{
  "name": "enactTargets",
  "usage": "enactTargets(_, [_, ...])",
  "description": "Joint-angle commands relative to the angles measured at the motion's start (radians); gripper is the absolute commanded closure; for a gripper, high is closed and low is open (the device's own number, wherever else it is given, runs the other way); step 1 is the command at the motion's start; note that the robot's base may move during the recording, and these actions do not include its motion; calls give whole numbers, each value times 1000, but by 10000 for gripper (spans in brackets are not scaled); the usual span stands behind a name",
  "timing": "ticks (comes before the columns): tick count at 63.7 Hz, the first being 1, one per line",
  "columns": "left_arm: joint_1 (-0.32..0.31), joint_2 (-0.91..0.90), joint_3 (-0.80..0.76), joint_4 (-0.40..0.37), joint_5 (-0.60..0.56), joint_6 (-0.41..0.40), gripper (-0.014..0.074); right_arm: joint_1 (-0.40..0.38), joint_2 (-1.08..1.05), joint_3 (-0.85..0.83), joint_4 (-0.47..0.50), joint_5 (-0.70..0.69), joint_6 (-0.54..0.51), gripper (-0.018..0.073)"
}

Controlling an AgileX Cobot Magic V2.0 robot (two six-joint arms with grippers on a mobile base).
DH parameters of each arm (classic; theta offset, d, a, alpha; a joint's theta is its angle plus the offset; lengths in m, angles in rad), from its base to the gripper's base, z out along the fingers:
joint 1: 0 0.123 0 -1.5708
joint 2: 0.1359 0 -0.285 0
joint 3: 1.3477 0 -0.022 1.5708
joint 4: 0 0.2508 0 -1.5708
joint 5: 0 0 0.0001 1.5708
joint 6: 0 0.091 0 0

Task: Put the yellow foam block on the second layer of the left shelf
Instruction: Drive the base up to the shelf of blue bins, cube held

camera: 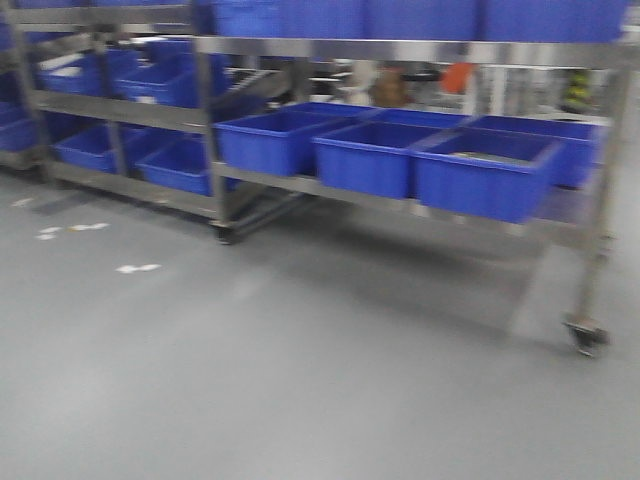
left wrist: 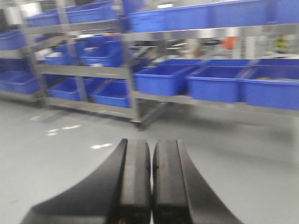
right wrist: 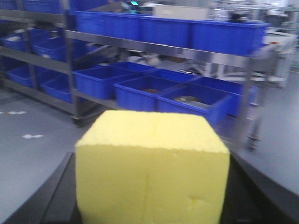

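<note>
The yellow foam block (right wrist: 152, 172) fills the lower middle of the right wrist view, held between the dark fingers (right wrist: 55, 196) of my right gripper (right wrist: 152, 191), which is shut on it. My left gripper (left wrist: 152, 161) is nearly shut with a narrow gap between its two black pads and nothing between them, above the grey floor. The left shelf (camera: 120, 108) is a metal rack with several layers of blue bins, standing some way ahead at the far left. It also shows as the left shelf (left wrist: 84, 71) in the left wrist view. Neither gripper appears in the front view.
A second metal rack on castors (camera: 585, 335) stands ahead to the right, with a row of blue bins (camera: 370, 155) on its low layer. White marks (camera: 138, 268) lie on the grey floor (camera: 300, 380) between me and the racks.
</note>
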Motion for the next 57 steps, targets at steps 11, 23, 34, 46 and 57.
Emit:
enactTargets(11, [-4,-16,28,-5,-83,-4,472,-3,12,-26,-8,-91,-7,59])
enactTargets(23, [-4,-16,28,-5,-83,-4,472,-3,12,-26,-8,-91,-7,59])
enactTargets(34, [-4,-16,28,-5,-83,-4,472,-3,12,-26,-8,-91,-7,59])
enactTargets(46, [-4,-16,28,-5,-83,-4,472,-3,12,-26,-8,-91,-7,59])
enactTargets(57, [-4,-16,28,-5,-83,-4,472,-3,12,-26,-8,-91,-7,59])
